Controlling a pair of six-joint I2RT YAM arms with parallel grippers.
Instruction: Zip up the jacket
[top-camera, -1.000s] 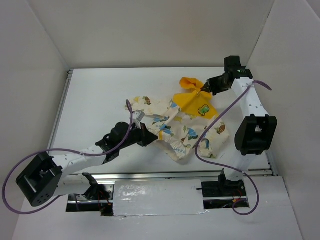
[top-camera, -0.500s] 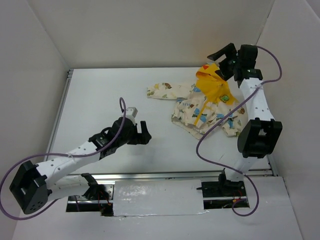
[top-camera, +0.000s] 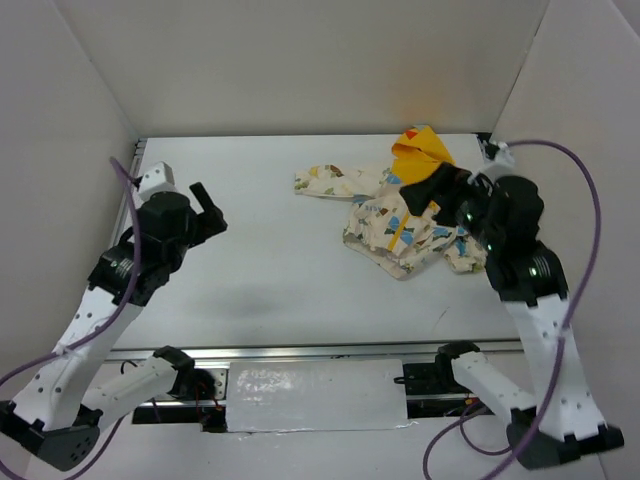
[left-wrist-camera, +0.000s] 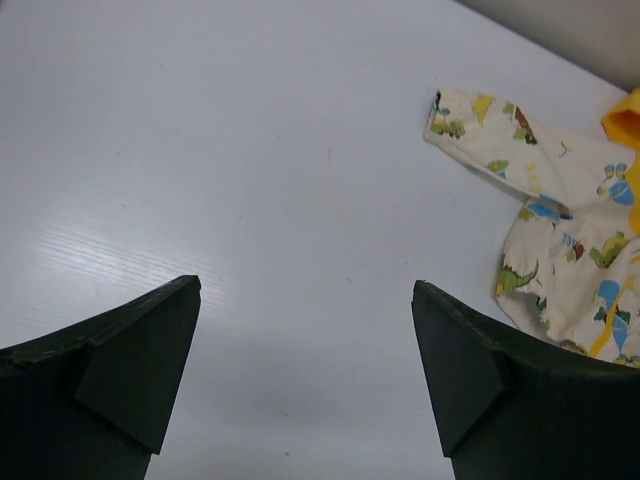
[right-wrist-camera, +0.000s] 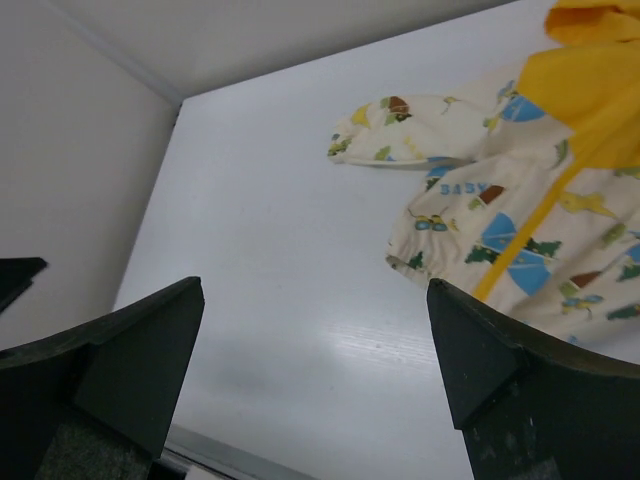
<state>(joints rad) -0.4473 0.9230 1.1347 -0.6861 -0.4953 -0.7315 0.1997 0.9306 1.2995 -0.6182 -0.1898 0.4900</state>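
Table, white, flat (top-camera: 300, 280), carries small cream cartoon-print fabric jacket with yellow hood (top-camera: 400, 225) at far right, front up. Left tool (top-camera: 208, 208) well apart, right tool (top-camera: 422, 193) above jacket; both wide open, empty. Yellow zipper trim (right-wrist-camera: 525, 240) reads as one line: likely zipped. Next: verify pull at collar.

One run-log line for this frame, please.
left gripper: open, empty | right gripper: open, empty, near jacket | jacket: lying on table, unheld

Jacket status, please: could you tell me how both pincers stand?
Left pincer open, clear of jacket. Right pincer open, raised near it. Jacket lying on table, ungripped. Nothing in the way.
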